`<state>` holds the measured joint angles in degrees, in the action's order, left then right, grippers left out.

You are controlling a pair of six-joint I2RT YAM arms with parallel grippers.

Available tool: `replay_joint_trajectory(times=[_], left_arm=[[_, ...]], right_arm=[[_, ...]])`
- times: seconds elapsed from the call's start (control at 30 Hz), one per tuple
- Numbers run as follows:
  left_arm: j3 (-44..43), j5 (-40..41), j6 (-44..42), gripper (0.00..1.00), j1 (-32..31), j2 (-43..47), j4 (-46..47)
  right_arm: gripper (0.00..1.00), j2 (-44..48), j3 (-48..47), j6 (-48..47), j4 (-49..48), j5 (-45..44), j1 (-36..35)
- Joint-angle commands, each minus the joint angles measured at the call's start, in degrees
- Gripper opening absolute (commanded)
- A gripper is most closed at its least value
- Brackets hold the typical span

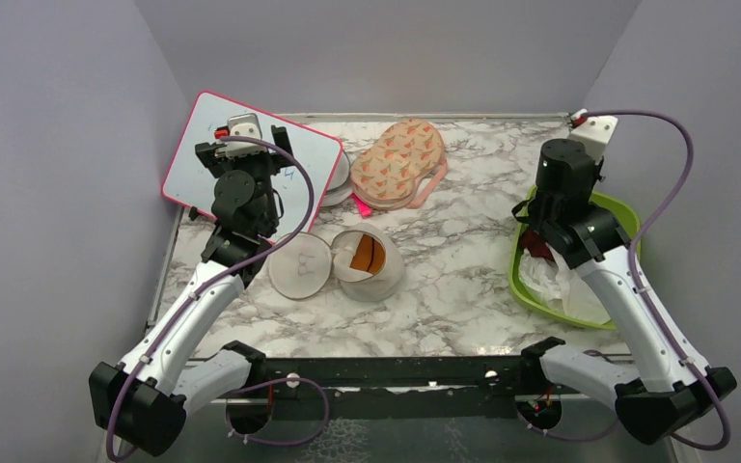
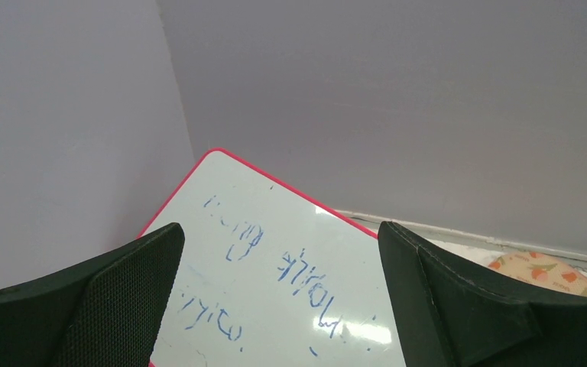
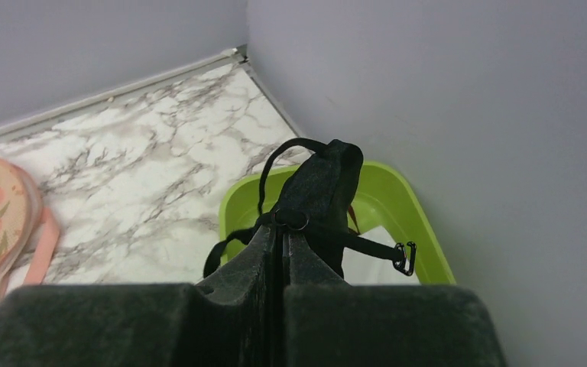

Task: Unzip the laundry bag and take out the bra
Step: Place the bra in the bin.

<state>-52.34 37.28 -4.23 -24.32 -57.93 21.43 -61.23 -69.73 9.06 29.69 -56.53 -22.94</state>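
The laundry bag (image 1: 378,272), a round white mesh pod, sits unzipped mid-table with its flat lid (image 1: 299,266) folded out to the left. The orange-brown bra (image 1: 368,255) lies inside the open pod. My left gripper (image 1: 243,147) is open and empty, raised over the whiteboard to the far left of the pod; its view (image 2: 281,245) shows only the board between the fingers. My right gripper (image 1: 537,224) is shut on a black strappy garment (image 3: 325,180) with a ring and hook, held above the green bin; the fingers (image 3: 264,252) are pressed together.
A red-framed whiteboard (image 1: 193,154) with blue writing (image 2: 306,275) leans at the back left. A peach patterned case (image 1: 400,159) with a pink strap lies at the back centre. The green bin (image 1: 620,208) at the right holds white and dark red cloth. Grey walls close three sides.
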Motion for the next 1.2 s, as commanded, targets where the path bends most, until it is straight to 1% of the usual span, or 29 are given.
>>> replay_joint_trajectory(times=[0.0,0.17,0.3,0.43,0.5,0.63,0.7,0.77,0.87,0.93,1.07,1.13,1.17], left_arm=[[-0.06,-0.23,-0.21,0.93,-0.65,0.44,0.89],[-0.21,0.07,-0.49,0.93,-1.27,0.23,0.86],[-0.42,0.16,-0.82,0.93,-2.15,0.25,0.81],[-0.56,0.16,-1.04,0.93,-3.11,0.2,0.81],[-0.56,0.16,-1.04,0.93,-3.22,0.18,0.81],[-0.37,0.25,-1.21,0.93,-3.54,0.31,0.81],[-0.29,0.33,-1.3,0.93,-3.59,0.36,0.81],[-0.15,0.41,-1.5,0.93,-3.64,0.36,0.93],[0.19,0.77,-1.95,0.93,-3.75,0.34,1.4],[0.15,0.78,-2.01,0.93,-3.77,0.44,1.51],[0.08,0.69,-2.23,0.93,-3.92,0.86,1.51],[0.1,0.98,-2.36,0.93,-4.03,1.06,1.57],[0.05,1.04,-2.44,0.93,-4.06,1.06,1.6]], right_arm=[[0.01,4.3,-2.47,0.89,0.73,-6.44,0.83],[0.01,9.22,-2.46,-6.74,-0.78,-10.31,0.8],[0.01,13.29,0.16,-12.89,-1.99,-13.68,0.82],[0.01,15.18,3.19,-13.53,-2.09,-13.64,0.79],[0.01,13.74,4.37,-8.28,1.17,-11.73,0.79],[0.01,7.2,6.8,11.22,9.08,-5.18,0.89],[0.01,3.96,9.35,15.56,7.92,-0.82,1.27],[0.01,1.38,12.31,15.97,3.37,3.68,1.92],[0.01,-0.43,14.81,16.96,-1.06,6.86,4.56],[0.01,0.18,16.43,16.99,-3.48,11.59,8.49],[0.01,3.64,21.7,17.24,-7.2,22.73,19.05],[0.02,6.21,23.89,17.83,-7.79,25.15,22.35],[0.02,7.43,24.75,18.02,-8.17,25.38,22.9]])
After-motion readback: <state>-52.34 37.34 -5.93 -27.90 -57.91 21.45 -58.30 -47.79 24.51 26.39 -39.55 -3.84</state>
